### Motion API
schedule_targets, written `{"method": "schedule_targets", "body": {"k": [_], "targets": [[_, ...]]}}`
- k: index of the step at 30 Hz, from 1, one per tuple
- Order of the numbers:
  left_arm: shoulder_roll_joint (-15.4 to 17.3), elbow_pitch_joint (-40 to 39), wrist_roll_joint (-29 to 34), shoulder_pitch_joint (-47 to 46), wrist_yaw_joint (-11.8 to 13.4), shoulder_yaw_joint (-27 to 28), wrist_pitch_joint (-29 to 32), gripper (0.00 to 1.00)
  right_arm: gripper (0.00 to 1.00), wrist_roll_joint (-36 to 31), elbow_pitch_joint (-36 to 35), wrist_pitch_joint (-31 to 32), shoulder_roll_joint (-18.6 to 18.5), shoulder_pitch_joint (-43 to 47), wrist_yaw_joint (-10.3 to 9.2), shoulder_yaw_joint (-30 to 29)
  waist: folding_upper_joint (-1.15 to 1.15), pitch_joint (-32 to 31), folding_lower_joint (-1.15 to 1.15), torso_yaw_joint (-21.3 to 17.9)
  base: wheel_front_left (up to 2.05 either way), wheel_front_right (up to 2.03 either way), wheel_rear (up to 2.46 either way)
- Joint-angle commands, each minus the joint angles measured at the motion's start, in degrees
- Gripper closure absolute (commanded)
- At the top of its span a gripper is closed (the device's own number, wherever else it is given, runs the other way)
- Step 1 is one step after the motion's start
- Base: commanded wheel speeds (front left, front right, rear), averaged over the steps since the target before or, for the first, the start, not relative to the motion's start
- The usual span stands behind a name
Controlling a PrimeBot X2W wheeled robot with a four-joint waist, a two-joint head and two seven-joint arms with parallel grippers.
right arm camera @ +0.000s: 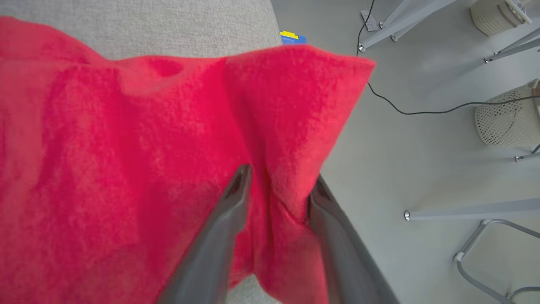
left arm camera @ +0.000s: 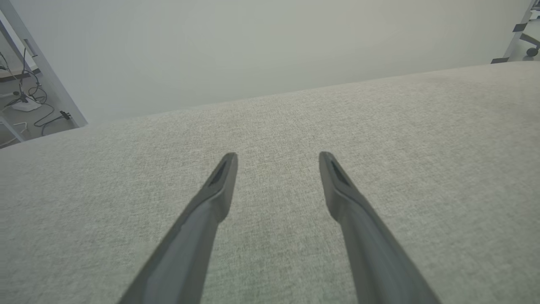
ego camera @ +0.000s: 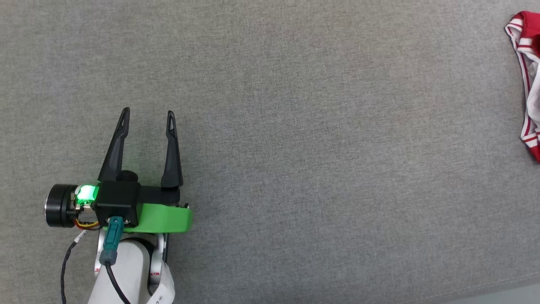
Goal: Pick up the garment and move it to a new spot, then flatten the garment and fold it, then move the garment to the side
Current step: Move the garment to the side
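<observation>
One garment (ego camera: 527, 46), red with striped trim: right side of grey table (ego camera: 295, 126). One left gripper (ego camera: 147, 113): jaws wide, empty, over table. One right gripper (right arm camera: 281, 175): jaws parted, garment fold between.

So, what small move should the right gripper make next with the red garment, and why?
Probably draw the right gripper straight back off the garment. Its fingers stand apart with a red fold between them, and the garment already lies at the far right of the grey surface, so the fold should slip free.
</observation>
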Motion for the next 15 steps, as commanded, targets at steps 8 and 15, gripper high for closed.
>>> {"method": "schedule_targets", "body": {"k": [8,15], "targets": [[-0.8,1.2,-1.7,3.3,1.4,-0.1,-0.3,0.00,0.00,-5.4,-0.1,-14.3,0.6,-0.4,-0.05,-2.6,0.00,-10.7,-0.01,2.2,0.00,0.00,0.00],[-1.3,1.4,-3.1,7.7,2.1,0.7,-0.3,0.00,0.00,-10.2,-8.7,-26.1,5.8,3.4,-0.05,-7.4,0.00,-16.3,-0.01,3.8,0.00,0.00,0.00]]}}
